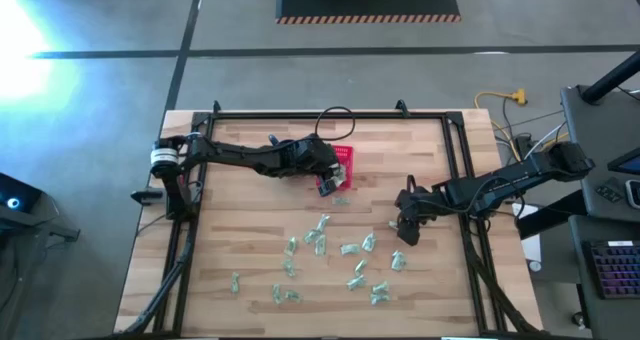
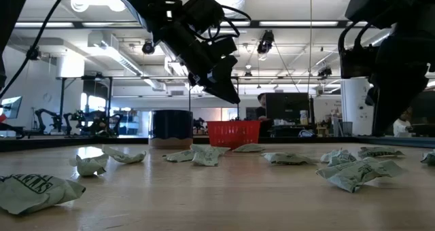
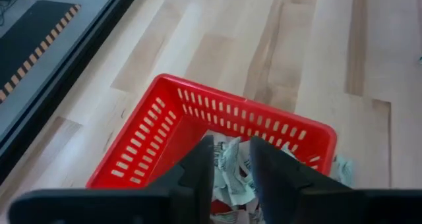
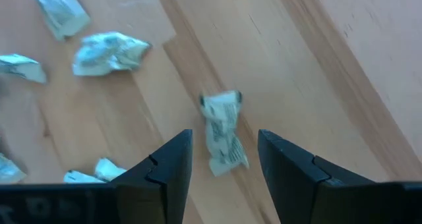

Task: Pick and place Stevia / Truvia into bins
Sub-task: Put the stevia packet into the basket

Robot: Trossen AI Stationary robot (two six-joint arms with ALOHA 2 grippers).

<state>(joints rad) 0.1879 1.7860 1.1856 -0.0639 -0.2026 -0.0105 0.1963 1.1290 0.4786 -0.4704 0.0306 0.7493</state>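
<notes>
Parted jaws on the right gripper [image 4: 224, 168] frame a crumpled pale green-and-white sachet [image 4: 223, 140] lying on the wooden table [image 1: 250, 230] at right of centre in the high view. Left gripper [image 3: 231, 168], jaws narrowly apart, hangs over the red slotted basket [image 3: 198, 112] above centre, crumpled sachets inside. Other sachets [image 1: 330, 250] scatter lower centre.

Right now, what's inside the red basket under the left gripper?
The left gripper hangs open over the red basket. Crumpled green-and-white sachets lie inside, seen between the fingers. The fingers and the near wall hide the rest of the floor, so no count.
</notes>
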